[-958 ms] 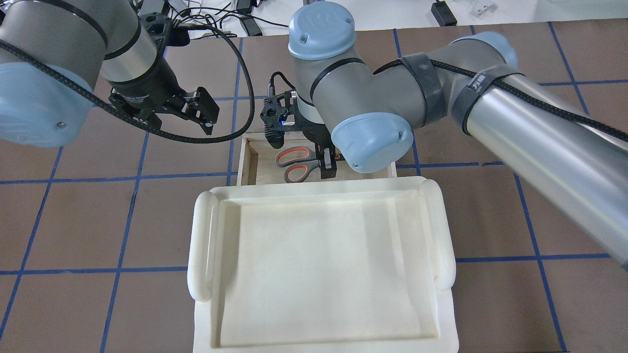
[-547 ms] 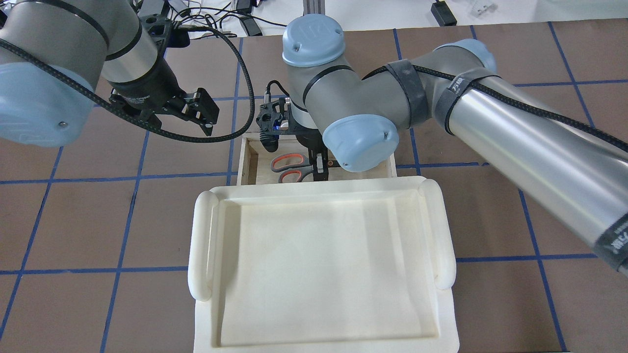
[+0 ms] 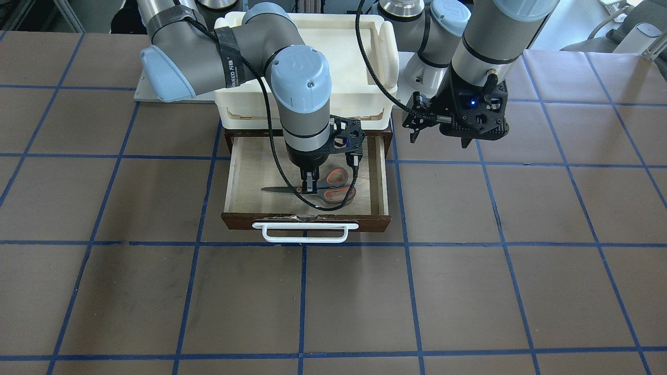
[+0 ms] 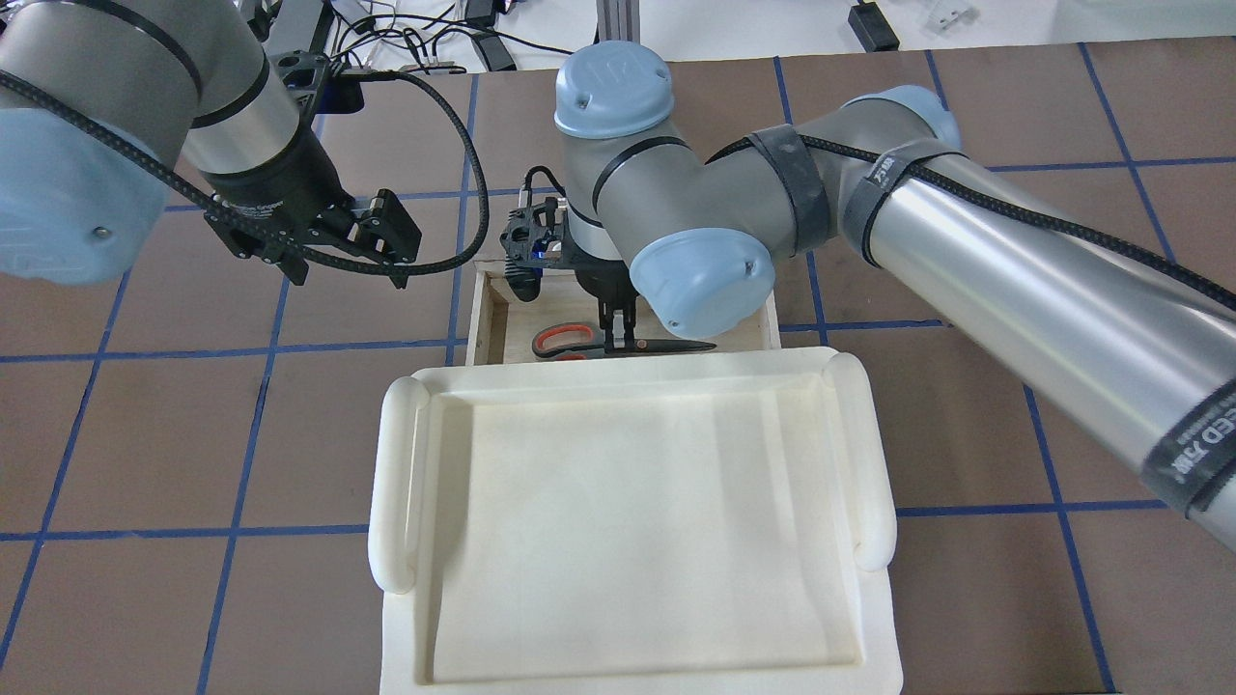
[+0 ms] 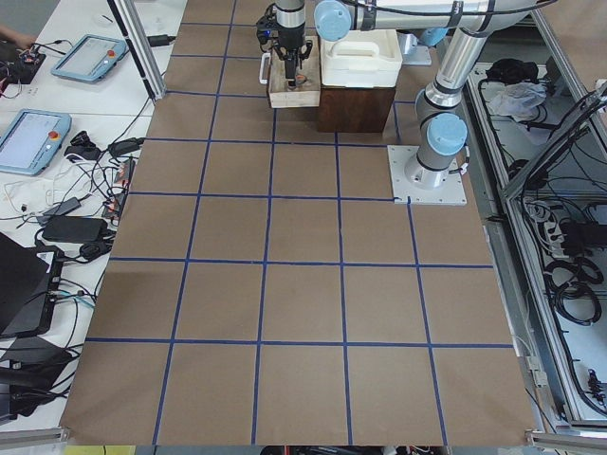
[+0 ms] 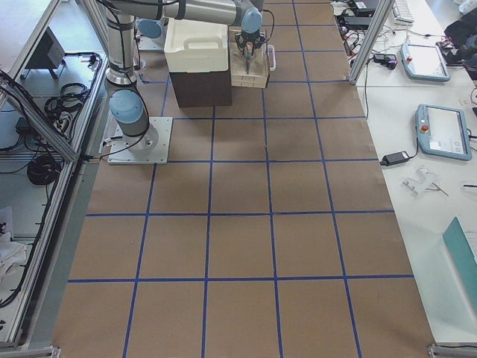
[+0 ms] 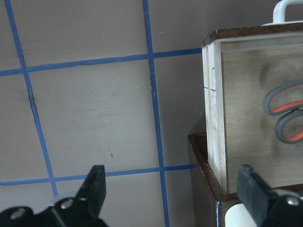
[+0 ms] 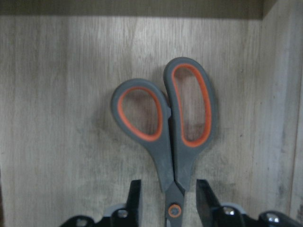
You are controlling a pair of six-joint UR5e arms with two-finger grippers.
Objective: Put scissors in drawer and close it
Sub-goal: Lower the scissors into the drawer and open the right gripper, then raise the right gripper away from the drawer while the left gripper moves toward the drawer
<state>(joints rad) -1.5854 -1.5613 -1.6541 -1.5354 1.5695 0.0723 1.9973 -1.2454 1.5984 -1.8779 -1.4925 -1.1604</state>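
The scissors (image 3: 336, 194) lie flat on the pale floor of the open drawer (image 3: 384, 177), handles (image 4: 565, 340) toward its left wall as seen from behind the robot. My right gripper (image 3: 311, 186) reaches down into the drawer. In the right wrist view its fingertips (image 8: 135, 203) stand a little apart on either side of the scissors' pivot (image 8: 175, 210), with a gap showing. My left gripper (image 4: 386, 236) hangs wide open and empty above the table beside the drawer's left wall (image 7: 213, 109). The scissor handles (image 7: 284, 113) show in the left wrist view.
A white plastic tray (image 4: 396, 483) sits on top of the dark-brown cabinet and covers the drawer's rear part. The drawer's white bar handle (image 3: 305, 233) faces away from the robot. Brown table with blue grid lines lies all around.
My right gripper moved down into the drawer with the scissors, which now lie flat with the blades showing. My left gripper drifted slightly left and back.
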